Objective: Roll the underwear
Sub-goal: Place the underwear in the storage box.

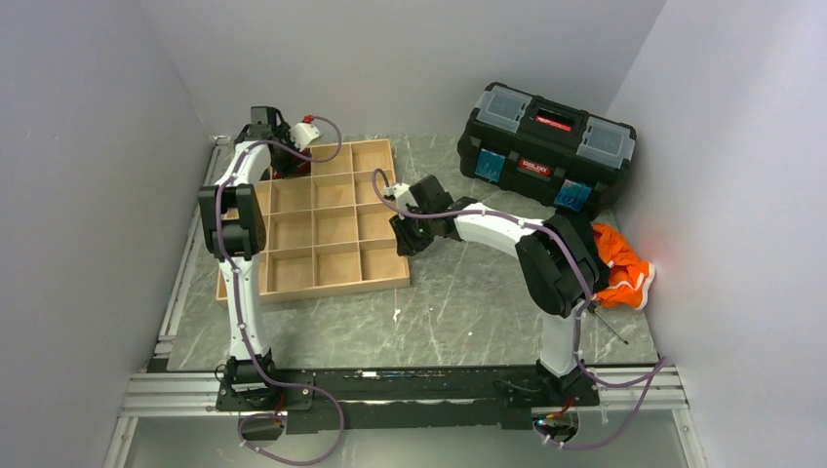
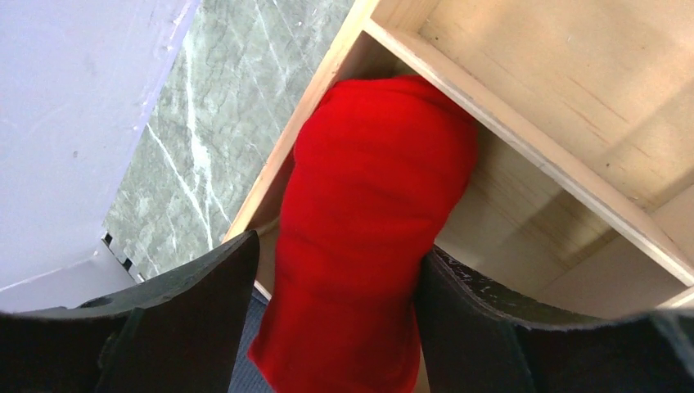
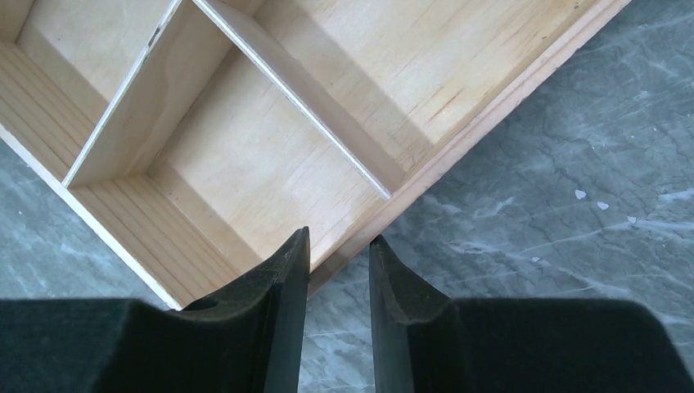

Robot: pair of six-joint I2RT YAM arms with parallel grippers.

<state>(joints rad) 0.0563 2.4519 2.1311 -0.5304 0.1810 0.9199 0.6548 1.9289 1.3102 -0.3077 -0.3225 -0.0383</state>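
Observation:
The underwear is a rolled bright red bundle, its far end down in the back-row compartment second from the left of the wooden tray. My left gripper is opening around it, with one black finger on each side of the roll. From above, the left gripper hangs over the tray's far left corner and hides the bundle. My right gripper holds the tray's right rim between its fingers. In the top view the right gripper sits at the tray's right edge.
A black toolbox stands at the back right. An orange cloth lies against the right wall behind the right arm. A sliver of dark blue fabric shows beside the red roll. Walls close in on three sides.

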